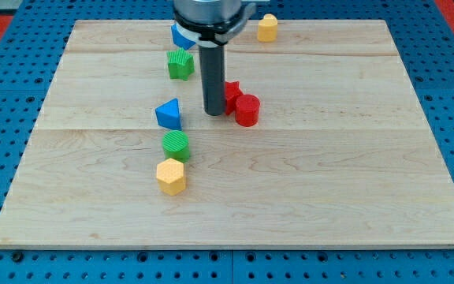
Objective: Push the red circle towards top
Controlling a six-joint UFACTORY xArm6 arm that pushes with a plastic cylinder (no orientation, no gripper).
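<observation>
The red circle point(247, 110) is a short red cylinder near the board's middle, a little above centre. Another red block point(232, 94), its shape unclear, touches it at its upper left. My tip point(213, 113) is the lower end of the dark rod, resting just left of the two red blocks, close to the second red block and a short gap from the red circle.
A blue triangle point(169, 114) lies left of my tip. A green circle point(176, 145) and a yellow hexagon point(171, 176) sit below it. A green block point(180, 64) and a blue block point(181, 36) are at upper left. A yellow block point(267, 28) is at the top edge of the wooden board point(353, 173).
</observation>
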